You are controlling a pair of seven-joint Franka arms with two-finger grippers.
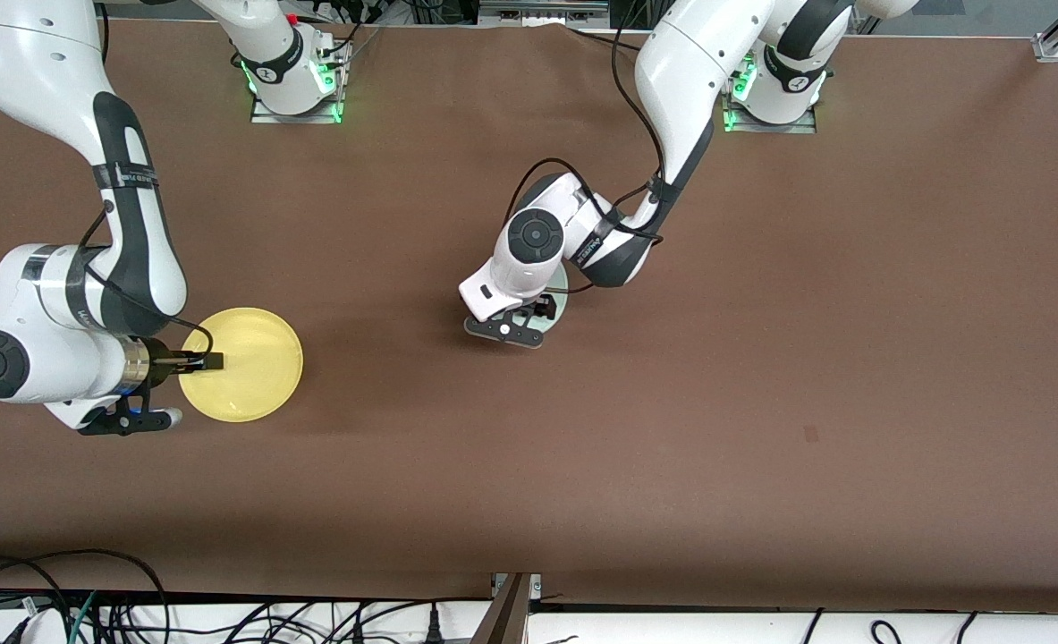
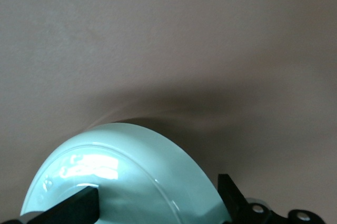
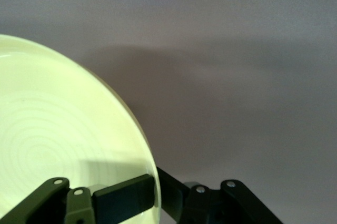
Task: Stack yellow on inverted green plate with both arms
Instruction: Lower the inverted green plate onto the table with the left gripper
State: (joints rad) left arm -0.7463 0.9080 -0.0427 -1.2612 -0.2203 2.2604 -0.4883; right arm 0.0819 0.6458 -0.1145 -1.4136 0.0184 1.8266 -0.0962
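Observation:
The yellow plate (image 1: 247,362) is at the right arm's end of the table. My right gripper (image 1: 209,361) is shut on its rim, one finger on the plate's face and one beneath, as the right wrist view (image 3: 58,145) shows. The green plate (image 1: 559,301) lies near the table's middle, mostly hidden under my left wrist. In the left wrist view it (image 2: 142,176) looks domed, underside up. My left gripper (image 1: 539,310) is open low over it, with one finger (image 2: 71,209) over the plate and the other (image 2: 230,196) just past its rim.
The brown table (image 1: 761,402) stretches between the two plates and toward the left arm's end. The arm bases (image 1: 296,80) stand along the edge farthest from the front camera. Cables (image 1: 90,608) hang below the nearest edge.

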